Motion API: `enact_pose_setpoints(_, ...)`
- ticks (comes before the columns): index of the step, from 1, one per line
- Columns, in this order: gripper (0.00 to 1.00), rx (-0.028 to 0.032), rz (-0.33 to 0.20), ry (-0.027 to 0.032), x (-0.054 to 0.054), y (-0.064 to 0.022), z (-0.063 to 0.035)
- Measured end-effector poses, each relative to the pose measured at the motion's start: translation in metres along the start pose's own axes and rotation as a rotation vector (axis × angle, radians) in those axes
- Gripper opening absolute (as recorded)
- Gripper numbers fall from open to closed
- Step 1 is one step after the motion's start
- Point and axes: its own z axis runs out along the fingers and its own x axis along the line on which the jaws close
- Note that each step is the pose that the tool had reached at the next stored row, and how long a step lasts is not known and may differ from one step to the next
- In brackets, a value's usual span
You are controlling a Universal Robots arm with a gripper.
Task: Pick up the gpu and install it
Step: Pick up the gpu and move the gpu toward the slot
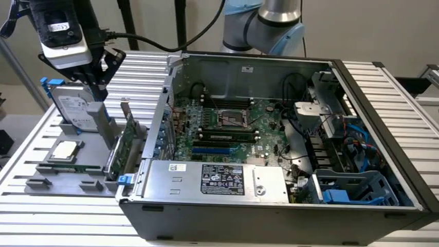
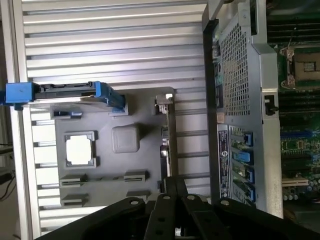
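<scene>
- here the gripper (image 1: 98, 92) hangs closed on nothing above the grey tray (image 1: 41, 182), at about eleven o'clock of the gpu (image 1: 122, 146) in the exterior view.
- the gpu stands on edge in the tray's slot, at nine o'clock of the open case (image 1: 274, 216), just beside its wall.
- a good grasp likely calls for opening wide, centring over the card's top edge and coming straight down, clear of the hard drive (image 1: 72, 110).
- the tray also holds that hard drive upright in its blue frame, at ten o'clock of the gpu, and the cpu chip (image 1: 65, 150) flat in a square pocket at nine o'clock.
- the case holds the motherboard (image 1: 226, 123), with the power supply (image 1: 213, 179) at its six o'clock.
</scene>
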Motion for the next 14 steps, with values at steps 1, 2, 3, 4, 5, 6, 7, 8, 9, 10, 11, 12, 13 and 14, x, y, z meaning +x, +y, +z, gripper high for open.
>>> enact_pose_setpoints(1, 0.00, 0.0004, 0.000, 0.0001, 0.0000, 0.0000, 0.0000)
enact_pose_setpoints(2, 0.00, 0.0005, 0.000, 0.0002, 0.0000, 0.0000, 0.0000)
enact_pose_setpoints(3, 0.00, 0.0005, 0.000, 0.0002, 0.0000, 0.0000, -0.0001)
enact_pose_setpoints(4, 0.00, 0.0005, 0.000, 0.0002, 0.0001, 0.0000, 0.0000)
enact_pose_setpoints(5, 0.00, 0.0005, 0.000, 0.0001, 0.0001, 0.0000, 0.0000)
enact_pose_setpoints(6, 0.00, 0.0005, 0.000, 0.0001, 0.0001, 0.0000, 0.0000)
enact_pose_setpoints(7, 0.00, 0.0005, 0.000, 0.0001, 0.0001, 0.0000, 0.0000)
enact_pose_setpoints(8, 0.00, 0.0005, 0.000, 0.0001, 0.0001, 0.0000, 0.0000)
enact_pose_setpoints(9, 0.00, 0.0005, 0.000, 0.0001, 0.0001, 0.0000, 0.0000)
enact_pose_setpoints(10, 0.00, 0.0005, 0.000, 0.0001, 0.0001, 0.0000, 0.0000)
enact_pose_setpoints(11, 0.00, 0.0005, 0.000, 0.0001, 0.0001, 0.0000, 0.0000)
enact_pose_setpoints(12, 0.00, 0.0005, 0.000, 0.0001, 0.0001, 0.0000, 0.0000)
enact_pose_setpoints(13, 0.00, 0.0005, 0.000, 0.0001, 0.0001, 0.0000, 0.0000)
enact_pose_setpoints(14, 0.00, 0.0004, 0.000, 0.0001, 0.0001, 0.0000, 0.0000)
